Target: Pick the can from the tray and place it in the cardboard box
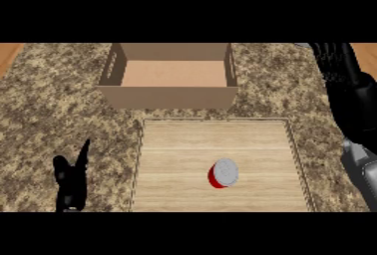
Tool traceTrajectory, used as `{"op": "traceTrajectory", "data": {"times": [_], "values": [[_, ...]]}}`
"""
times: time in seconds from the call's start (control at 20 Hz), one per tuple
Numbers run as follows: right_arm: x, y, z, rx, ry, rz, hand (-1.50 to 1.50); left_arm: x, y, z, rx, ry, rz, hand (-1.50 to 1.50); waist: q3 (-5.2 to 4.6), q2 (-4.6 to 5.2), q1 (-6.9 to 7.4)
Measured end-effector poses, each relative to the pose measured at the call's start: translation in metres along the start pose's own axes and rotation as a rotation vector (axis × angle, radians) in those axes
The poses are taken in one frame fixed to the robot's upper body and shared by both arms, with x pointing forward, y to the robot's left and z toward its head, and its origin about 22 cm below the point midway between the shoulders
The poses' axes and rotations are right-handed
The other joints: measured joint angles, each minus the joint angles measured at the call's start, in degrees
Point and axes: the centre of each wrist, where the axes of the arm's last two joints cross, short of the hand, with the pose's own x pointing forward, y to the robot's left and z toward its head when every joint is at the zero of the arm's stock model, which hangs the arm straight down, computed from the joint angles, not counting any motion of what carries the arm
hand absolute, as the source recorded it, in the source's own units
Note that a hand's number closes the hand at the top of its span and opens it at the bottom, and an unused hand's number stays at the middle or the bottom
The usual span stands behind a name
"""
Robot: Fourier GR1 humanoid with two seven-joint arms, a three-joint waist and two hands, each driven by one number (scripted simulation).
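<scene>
The can [223, 173] sits on the tray [177, 144]; the box [173, 97] stands just beyond; left hand [70, 180] rests unclenched, near left; right hand [336, 59] hangs unclenched, empty, far right.

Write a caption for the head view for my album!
Red can on the wooden tray, open cardboard box beyond it, left robot hand and right robot hand both empty.

A: Where does the tray [184, 144] sit?
B: On the bench [59, 114], just in front of the cardboard box [171, 97], which stands behind it.
A: And the can [224, 173]?
B: On the tray, in its near half, a little right of the middle, apart from every rim.
A: The hands?
B: Left hand [70, 182] left of the tray's near corner; right hand [335, 60] to the right of the box.
</scene>
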Motion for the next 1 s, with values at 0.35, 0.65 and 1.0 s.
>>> {"op": "traceTrajectory", "data": {"times": [0.35,0.65,1.0], "values": [[-0.008,0.038,0.014,0.318,0.102,-0.144,-1.50,-0.058,0.080,0.167,0.050,0.173,-0.300,0.00,3.46,-0.78,3.61],[-0.021,0.053,0.036,0.622,0.103,-0.069,-1.50,-0.042,0.117,0.148,0.135,0.130,-0.460,0.00,2.17,1.09,1.19],[-0.039,0.059,0.047,0.721,0.038,-0.233,-1.50,-0.033,0.142,0.136,0.188,0.173,-0.545,0.00,1.84,1.95,0.05]]}}
